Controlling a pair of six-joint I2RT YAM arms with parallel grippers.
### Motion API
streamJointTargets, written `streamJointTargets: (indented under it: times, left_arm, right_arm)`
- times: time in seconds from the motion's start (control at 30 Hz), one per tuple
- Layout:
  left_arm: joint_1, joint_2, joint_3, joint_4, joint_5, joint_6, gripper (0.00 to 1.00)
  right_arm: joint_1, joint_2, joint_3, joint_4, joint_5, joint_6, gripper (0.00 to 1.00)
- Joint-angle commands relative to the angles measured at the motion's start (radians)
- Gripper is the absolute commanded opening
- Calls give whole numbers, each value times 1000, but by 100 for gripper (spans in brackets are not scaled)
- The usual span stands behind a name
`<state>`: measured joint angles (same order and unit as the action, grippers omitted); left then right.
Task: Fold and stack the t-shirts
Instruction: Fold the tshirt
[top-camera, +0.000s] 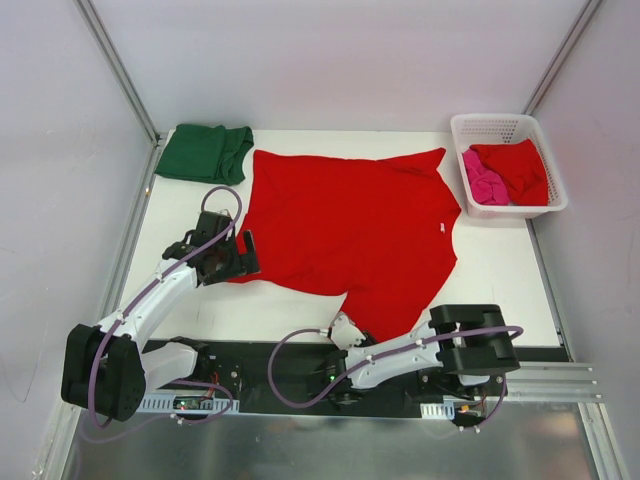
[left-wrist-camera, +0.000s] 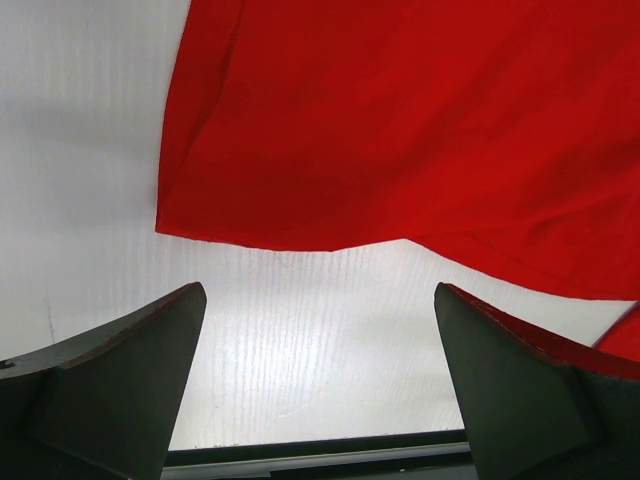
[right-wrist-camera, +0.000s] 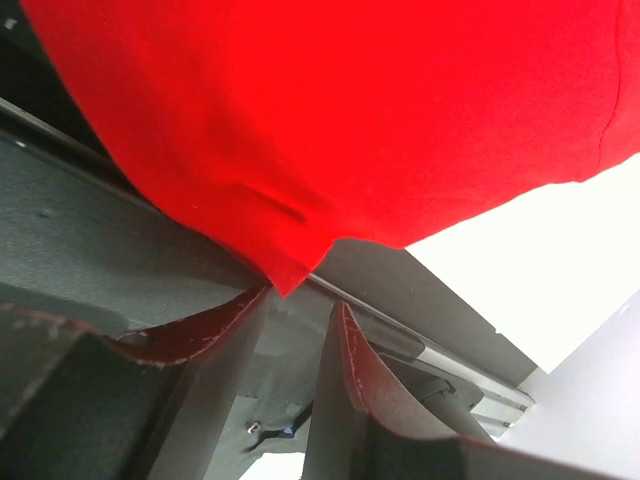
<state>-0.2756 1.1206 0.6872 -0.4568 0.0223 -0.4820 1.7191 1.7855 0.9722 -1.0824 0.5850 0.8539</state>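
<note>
A bright red t-shirt lies spread open across the middle of the table. Folded at the back left corner is a dark green t-shirt. My left gripper stands wide open by the spread shirt's near left corner. In the left wrist view the hem of the red t-shirt lies just beyond the left gripper, with only bare table between its fingers. My right gripper is at the shirt's near tip. There the red t-shirt ends in a corner at the tips of the right gripper, whose jaws are partly apart with nothing between them.
A white lattice basket at the back right holds another red t-shirt and a pink one. Frame posts rise at the back corners. The black base rail runs along the table's near edge.
</note>
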Motion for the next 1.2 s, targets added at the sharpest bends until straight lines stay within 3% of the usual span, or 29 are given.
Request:
streamJointTargets:
  times: [0.0, 0.87, 1.13, 1.17]
  left_arm:
    - [-8, -24, -5, 0, 7, -6, 99]
    - [-8, -18, -8, 1, 2, -4, 99]
    - [-8, -27, -12, 1, 2, -6, 99]
    - [-8, -28, -12, 1, 2, -6, 99]
  right_arm:
    - [7, -41, 26, -10, 36, -3, 34]
    - [14, -74, -9, 85, -7, -47, 34]
    - [14, -72, -21, 96, -14, -44, 17]
    - [14, -71, -21, 98, -16, -42, 11]
